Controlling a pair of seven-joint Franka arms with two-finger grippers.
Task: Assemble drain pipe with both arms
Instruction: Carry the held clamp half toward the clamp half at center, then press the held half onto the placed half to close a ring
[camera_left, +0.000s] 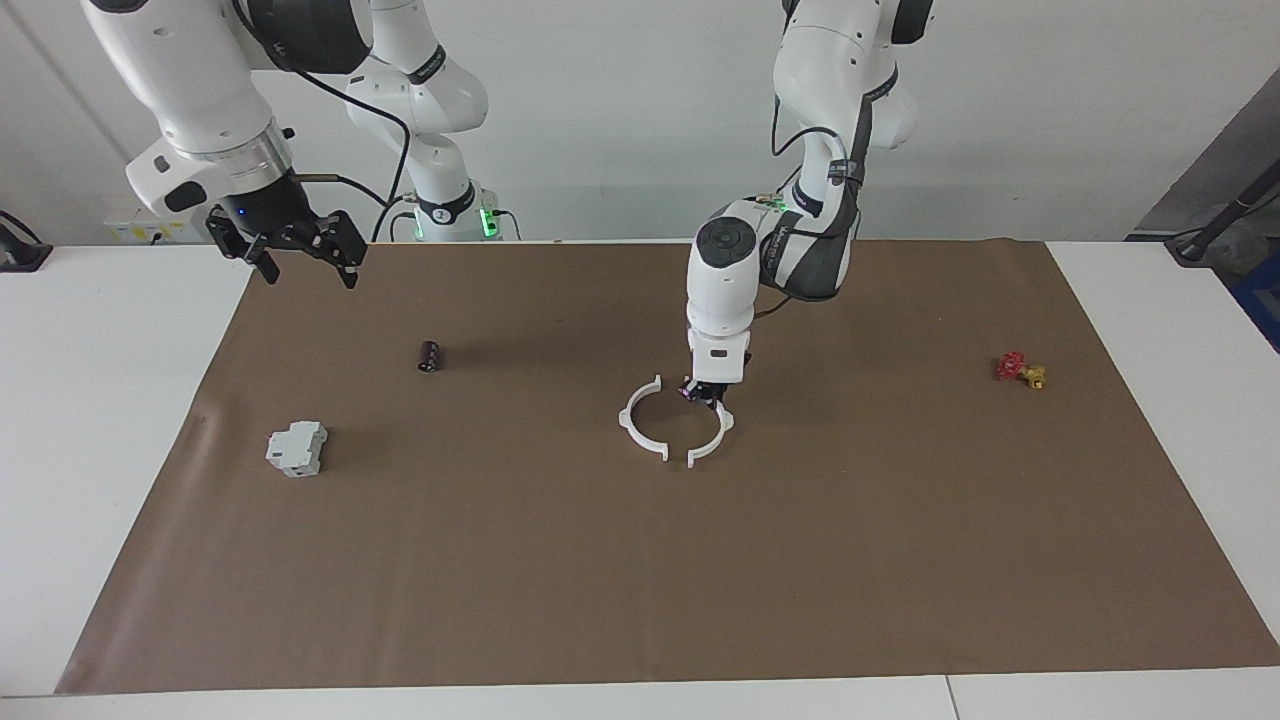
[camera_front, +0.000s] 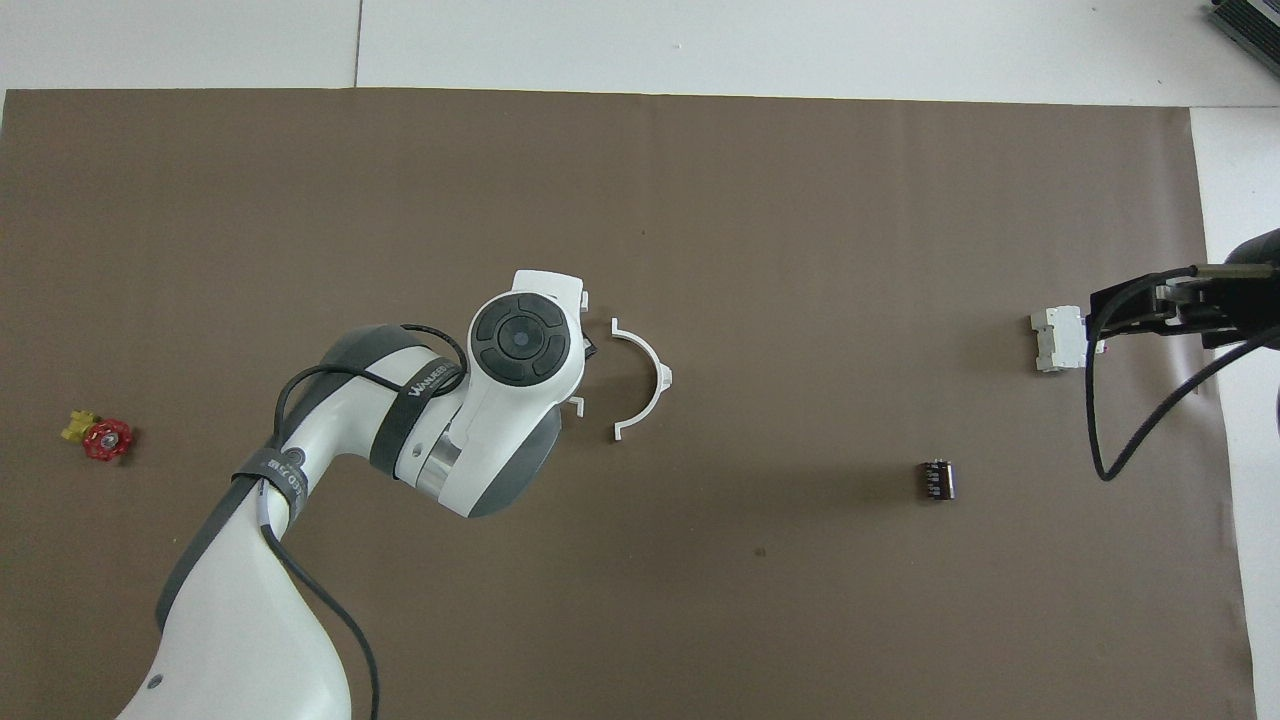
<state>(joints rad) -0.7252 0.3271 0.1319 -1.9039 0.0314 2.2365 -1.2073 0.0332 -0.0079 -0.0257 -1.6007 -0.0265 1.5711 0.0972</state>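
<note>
2 white half-ring pieces of the drain pipe are near the middle of the brown mat (camera_left: 900, 560), their open sides facing each other with small gaps showing between their tabbed ends. The free half-ring (camera_left: 637, 420) (camera_front: 645, 378) is resting flat toward the right arm's end, untouched. The held half-ring (camera_left: 712, 440) (camera_front: 577, 403) is hanging a little above the mat just beside it toward the left arm's end; from overhead most of it is hiding under the left arm's wrist, with only its tabs peeking out.

The left gripper (camera_left: 703, 395) is reaching straight down toward the mat and is pinching the held half-ring at the end nearer to the robots, its fingertips pressed tight on the thin plastic.

The right gripper (camera_left: 297, 252) (camera_front: 1150, 305) is waiting in the air over the mat's edge at the right arm's end, its fingers spread wide and holding nothing.

3 other objects are lying on the mat: a grey-white block (camera_left: 296, 448) (camera_front: 1056, 338) and a small black cylinder (camera_left: 430, 355) (camera_front: 937, 479) toward the right arm's end, the cylinder nearer to the robots, and a red-and-yellow valve (camera_left: 1020, 369) (camera_front: 98, 436) well apart toward the left arm's end.
</note>
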